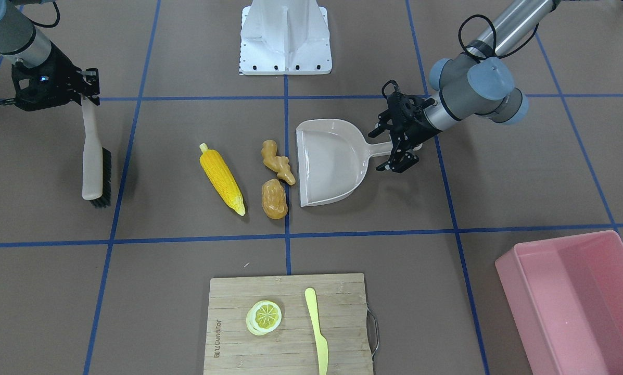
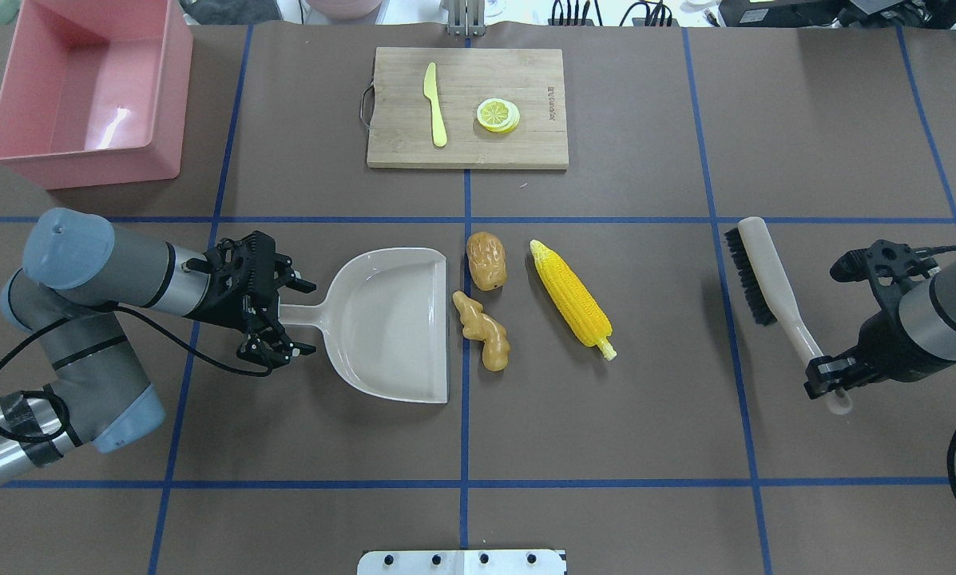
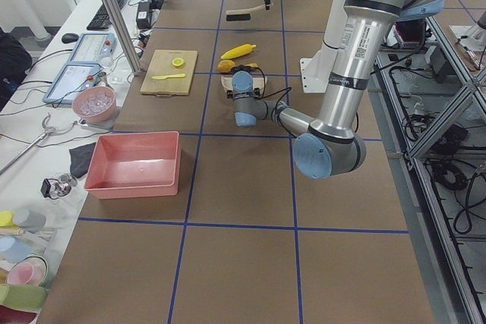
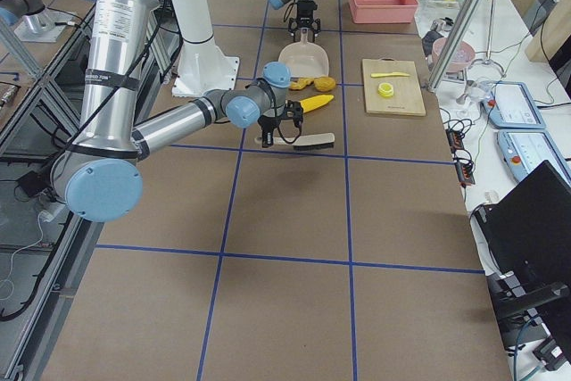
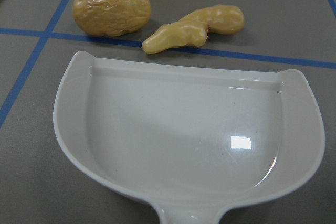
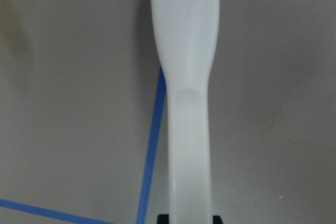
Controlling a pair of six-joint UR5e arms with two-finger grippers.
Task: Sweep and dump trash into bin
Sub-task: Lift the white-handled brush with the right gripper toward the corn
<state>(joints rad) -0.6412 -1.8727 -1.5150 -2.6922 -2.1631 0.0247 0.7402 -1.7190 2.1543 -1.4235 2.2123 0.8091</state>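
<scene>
The trash lies mid-table: a yellow corn cob (image 2: 571,298), a tan ginger root (image 2: 483,330) and a brownish potato-like piece (image 2: 486,259), all just off the open lip of a beige dustpan (image 2: 390,319). My left gripper (image 2: 306,315) is open, with one finger on either side of the dustpan's handle. My right gripper (image 2: 829,382) is shut on the handle of a beige brush (image 2: 765,263) with black bristles, well to the right of the corn. The pink bin (image 2: 102,168) stands at the far left corner.
A wooden cutting board (image 2: 525,144) at the far middle carries a lemon slice (image 2: 497,114) and a yellow knife (image 2: 434,104). The white robot base (image 1: 285,36) sits at the near edge. Blue tape lines cross the brown table.
</scene>
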